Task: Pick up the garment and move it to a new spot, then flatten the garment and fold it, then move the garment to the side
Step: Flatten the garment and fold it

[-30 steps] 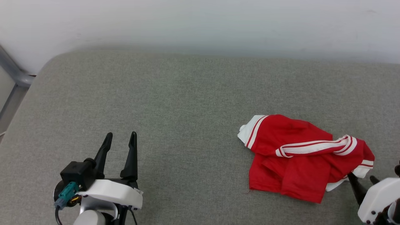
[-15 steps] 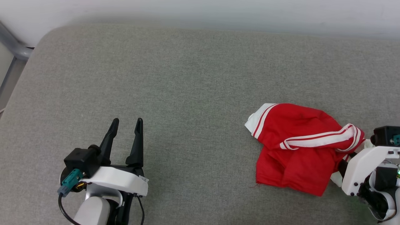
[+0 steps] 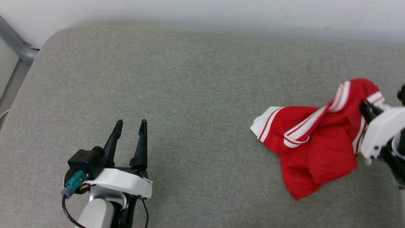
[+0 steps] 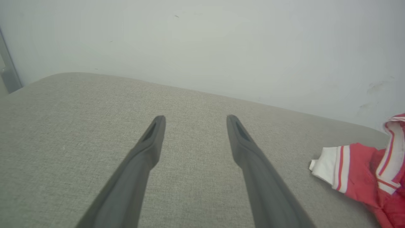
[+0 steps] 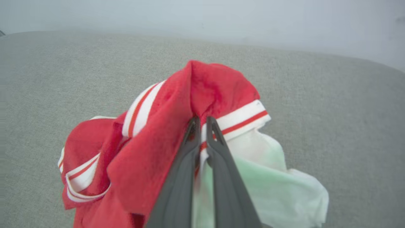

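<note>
1. Pinching the right end of the garment between the fingers of the right gripper, at the far right of the padded surface.
2. Holding that pinched end raised off the surface, with the garment's left end lying on it.
3. Posing the left gripper over the surface's near left, well apart from the garment, fingers pointing toward the wall.
4. Backing onto that wall along the surface's far edge.
5. Flanking the surface's far left corner with a metal post, just beside it.

garment partly beyond left wrist view
</note>
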